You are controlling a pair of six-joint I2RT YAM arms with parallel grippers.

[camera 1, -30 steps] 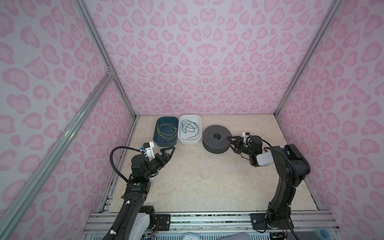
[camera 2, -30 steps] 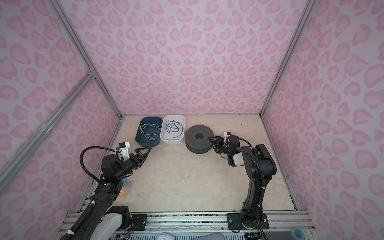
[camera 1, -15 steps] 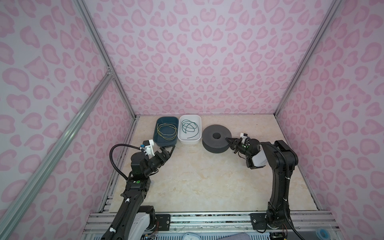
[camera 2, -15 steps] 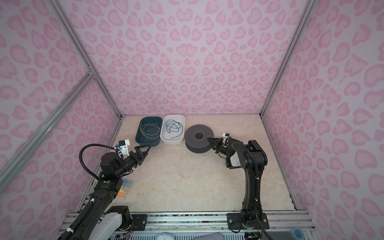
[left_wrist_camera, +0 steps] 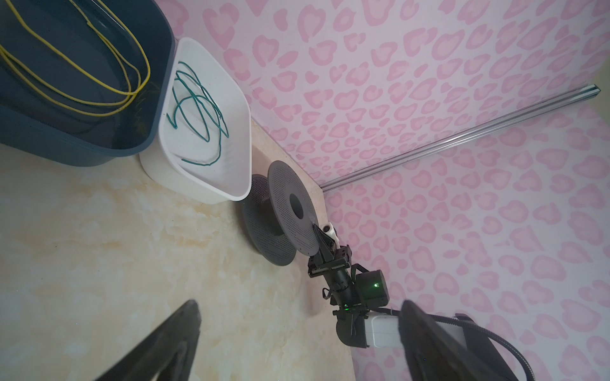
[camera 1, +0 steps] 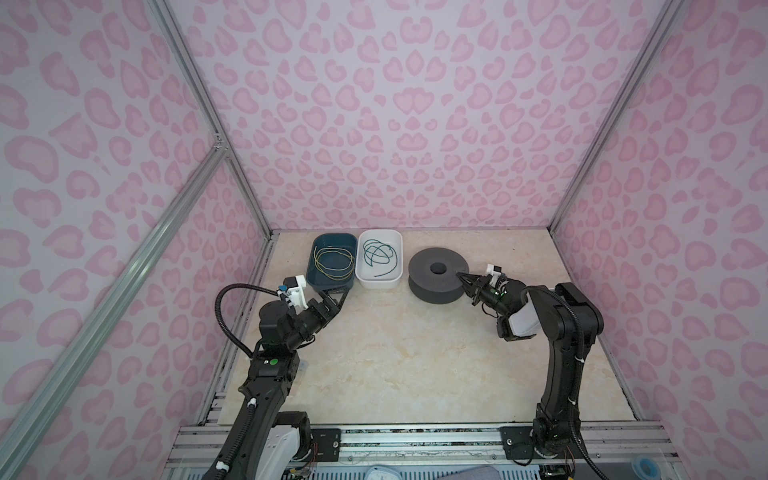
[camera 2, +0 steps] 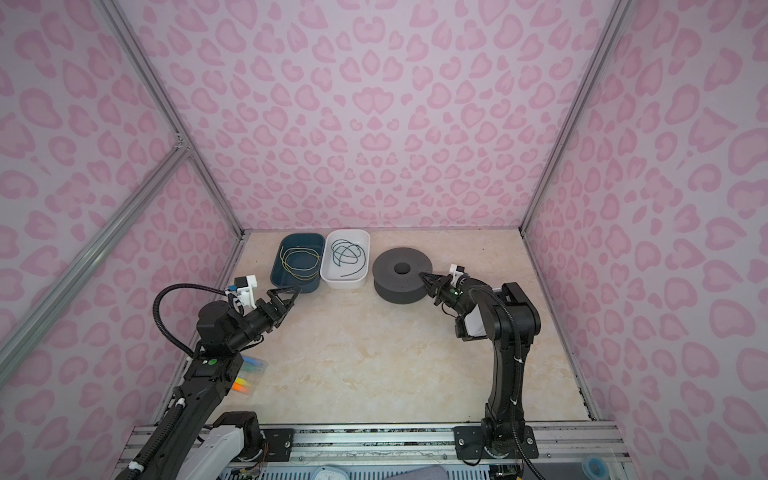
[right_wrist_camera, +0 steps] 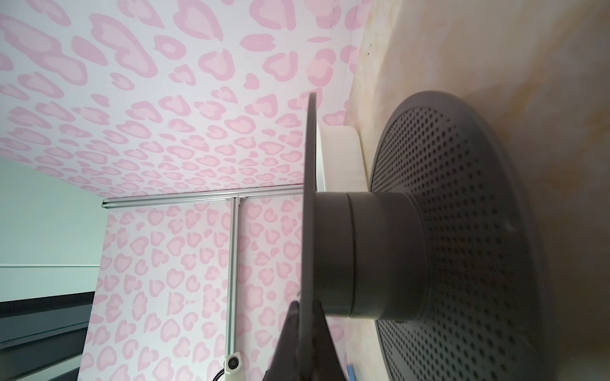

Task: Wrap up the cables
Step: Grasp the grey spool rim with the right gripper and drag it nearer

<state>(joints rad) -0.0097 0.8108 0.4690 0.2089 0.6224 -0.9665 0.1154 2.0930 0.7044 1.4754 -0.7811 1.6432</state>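
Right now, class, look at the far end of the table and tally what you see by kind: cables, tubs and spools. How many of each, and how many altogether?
Cables: 2 (yellow cable, green cable)
Tubs: 2 (blue tub, white tub)
Spools: 1 (grey spool)
Total: 5

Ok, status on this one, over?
Left gripper open, by blue bin. Right gripper shut on spool rim. Yellow cable in blue bin, green cable in white bin, both untouched. Nothing in the way.
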